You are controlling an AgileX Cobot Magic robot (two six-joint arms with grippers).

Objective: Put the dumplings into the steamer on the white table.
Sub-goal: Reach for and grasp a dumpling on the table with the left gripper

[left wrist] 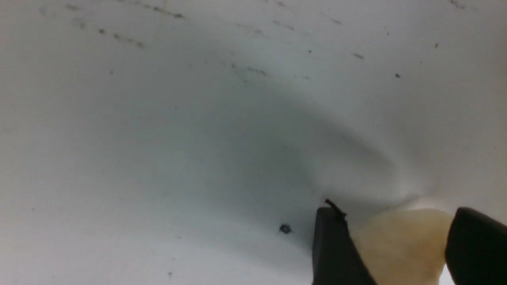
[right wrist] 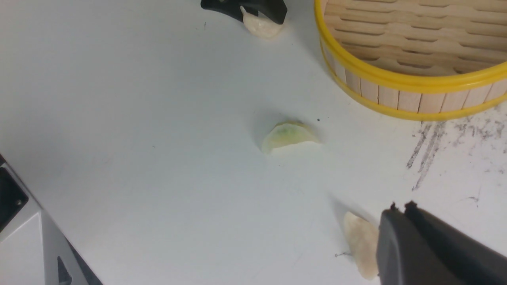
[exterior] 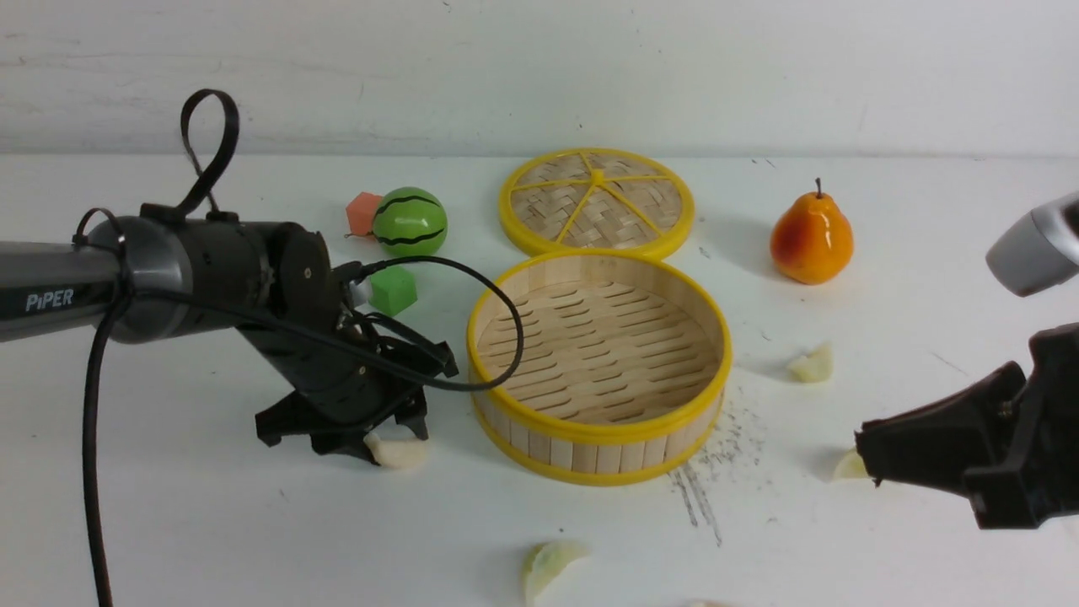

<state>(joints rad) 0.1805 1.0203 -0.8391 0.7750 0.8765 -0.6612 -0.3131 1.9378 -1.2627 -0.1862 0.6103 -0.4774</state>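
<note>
The steamer (exterior: 590,455) stands empty mid-table; its wall also shows in the right wrist view (right wrist: 396,95). My left gripper (exterior: 383,443) is down on the white table (exterior: 211,523) left of the steamer, its jaws closing around a cream dumpling (exterior: 400,453), seen close in the left wrist view (left wrist: 400,245). My right gripper (exterior: 866,461) is shut and empty, raised at the right, with a dumpling (exterior: 845,466) on the table below (right wrist: 360,241). Other dumplings lie right of the steamer (exterior: 812,364), in front of it (exterior: 548,563) (right wrist: 289,136), and at the bottom edge (exterior: 704,604).
The flat woven lid (exterior: 597,202) lies behind the steamer. An orange pear (exterior: 811,238) stands at the back right. A green watermelon ball (exterior: 410,221), an orange-red block (exterior: 363,213) and a green cube (exterior: 393,290) sit behind the left arm. Black scuffs (exterior: 700,497) mark the table.
</note>
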